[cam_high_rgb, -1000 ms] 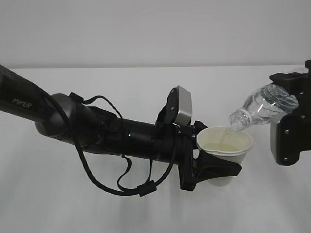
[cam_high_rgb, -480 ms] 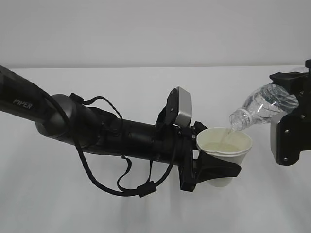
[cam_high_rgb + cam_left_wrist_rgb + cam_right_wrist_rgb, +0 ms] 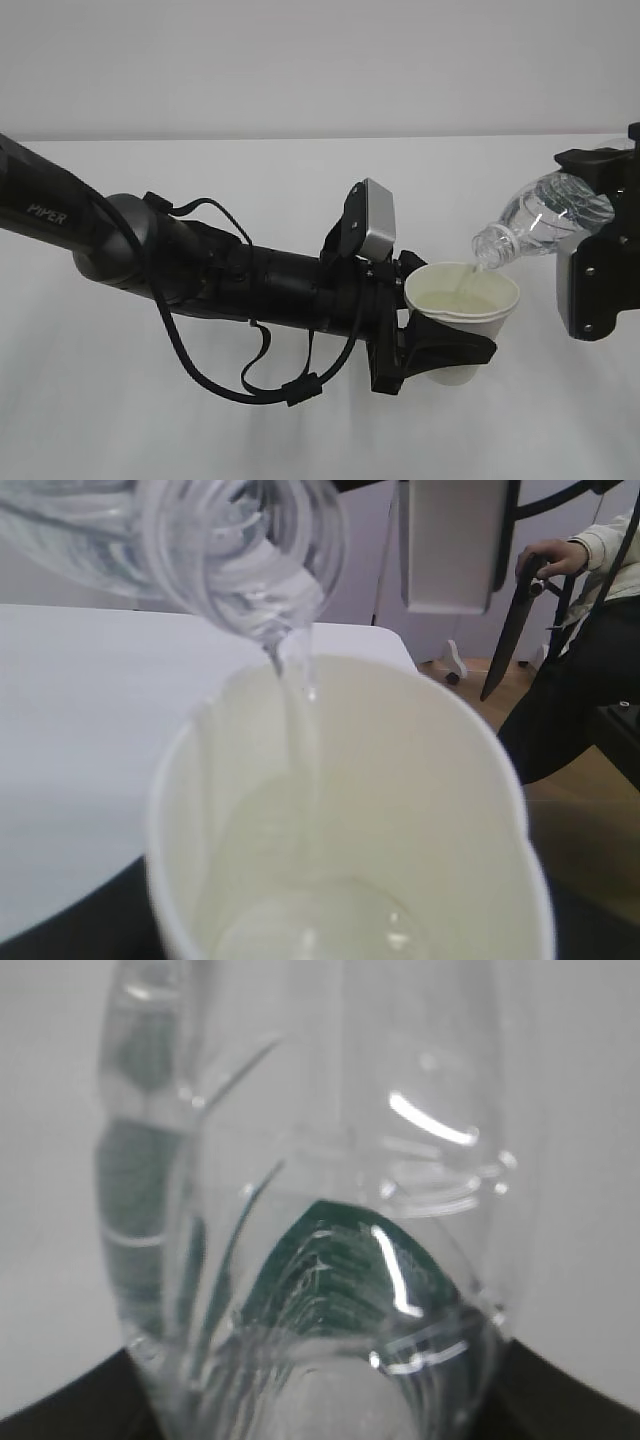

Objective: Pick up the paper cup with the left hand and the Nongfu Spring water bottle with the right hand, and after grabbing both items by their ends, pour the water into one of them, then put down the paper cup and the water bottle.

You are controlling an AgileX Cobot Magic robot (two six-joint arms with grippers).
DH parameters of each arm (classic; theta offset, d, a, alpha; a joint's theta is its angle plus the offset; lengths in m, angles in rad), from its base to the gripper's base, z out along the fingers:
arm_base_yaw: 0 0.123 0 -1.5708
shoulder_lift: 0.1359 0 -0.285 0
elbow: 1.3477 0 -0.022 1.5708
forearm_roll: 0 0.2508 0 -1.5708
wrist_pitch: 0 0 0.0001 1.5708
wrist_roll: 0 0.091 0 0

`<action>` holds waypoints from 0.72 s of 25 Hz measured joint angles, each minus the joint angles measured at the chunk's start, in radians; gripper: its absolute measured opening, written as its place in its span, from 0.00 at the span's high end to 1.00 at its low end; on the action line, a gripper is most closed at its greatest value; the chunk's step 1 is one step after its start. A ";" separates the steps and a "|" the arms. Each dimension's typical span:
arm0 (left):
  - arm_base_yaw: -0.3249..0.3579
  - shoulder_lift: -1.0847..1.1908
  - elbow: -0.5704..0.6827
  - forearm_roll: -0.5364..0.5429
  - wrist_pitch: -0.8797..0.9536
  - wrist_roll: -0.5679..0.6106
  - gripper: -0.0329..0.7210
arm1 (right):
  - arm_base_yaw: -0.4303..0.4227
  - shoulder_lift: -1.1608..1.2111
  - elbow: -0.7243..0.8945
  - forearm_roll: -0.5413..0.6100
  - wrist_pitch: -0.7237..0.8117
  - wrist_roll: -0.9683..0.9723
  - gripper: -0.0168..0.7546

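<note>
The white paper cup (image 3: pixel 462 300) is held upright above the table, and my left gripper (image 3: pixel 445 325) holds its lower body, one black finger (image 3: pixel 455 352) wrapping the near side. The clear Nongfu Spring water bottle (image 3: pixel 545 222) is tilted with its neck down-left over the cup's rim, and my right gripper (image 3: pixel 600 228) holds its base end. A thin stream of water (image 3: pixel 300 710) falls from the bottle neck (image 3: pixel 240 550) into the cup (image 3: pixel 430 810) and pools at the bottom (image 3: pixel 310 920). The right wrist view is filled by the bottle (image 3: pixel 300 1160) and its green label (image 3: pixel 340 1260).
A white table (image 3: pixel 200 430) lies under both arms, and loose black cables (image 3: pixel 250 385) hang below the left arm. Past the table edge, the left wrist view shows a seated person (image 3: pixel 590 630), a white panel (image 3: pixel 450 540) and wooden floor.
</note>
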 joint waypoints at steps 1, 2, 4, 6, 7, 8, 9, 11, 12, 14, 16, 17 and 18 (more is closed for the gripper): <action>0.000 0.000 0.000 0.000 0.000 0.000 0.38 | 0.000 0.000 0.000 0.000 0.000 -0.002 0.44; 0.000 0.000 0.000 0.000 0.000 0.000 0.38 | 0.000 0.000 0.000 0.000 0.000 -0.007 0.44; 0.000 0.000 0.000 0.000 0.000 0.000 0.38 | 0.000 0.000 0.000 0.000 0.000 -0.012 0.44; 0.000 0.000 0.000 0.000 0.000 -0.002 0.38 | 0.000 0.000 0.000 0.000 0.000 -0.014 0.44; 0.000 0.000 0.000 0.000 0.000 -0.002 0.38 | 0.000 0.000 0.000 0.000 0.000 -0.014 0.44; 0.000 0.000 0.000 0.000 0.000 -0.002 0.38 | 0.000 0.000 0.000 0.000 0.000 -0.014 0.44; 0.000 0.000 0.000 0.000 0.000 -0.002 0.38 | 0.000 0.000 0.000 0.000 0.000 -0.014 0.44; 0.000 0.000 0.000 0.000 0.000 -0.002 0.38 | 0.000 0.000 0.000 0.000 0.000 -0.017 0.44; 0.000 0.000 0.000 0.000 0.000 -0.002 0.38 | 0.000 0.000 0.000 0.000 0.000 -0.017 0.44; 0.000 0.000 0.000 0.000 0.000 -0.002 0.38 | 0.000 0.000 0.000 0.000 0.000 -0.017 0.44; 0.000 0.000 0.000 0.000 0.000 -0.002 0.38 | 0.000 0.000 0.000 0.000 0.000 -0.019 0.44; 0.000 0.000 0.000 0.000 0.000 -0.002 0.38 | 0.000 0.000 0.000 0.000 0.000 -0.019 0.44; 0.000 0.000 0.000 0.000 0.000 -0.002 0.38 | 0.000 0.000 0.000 0.000 0.000 -0.019 0.44</action>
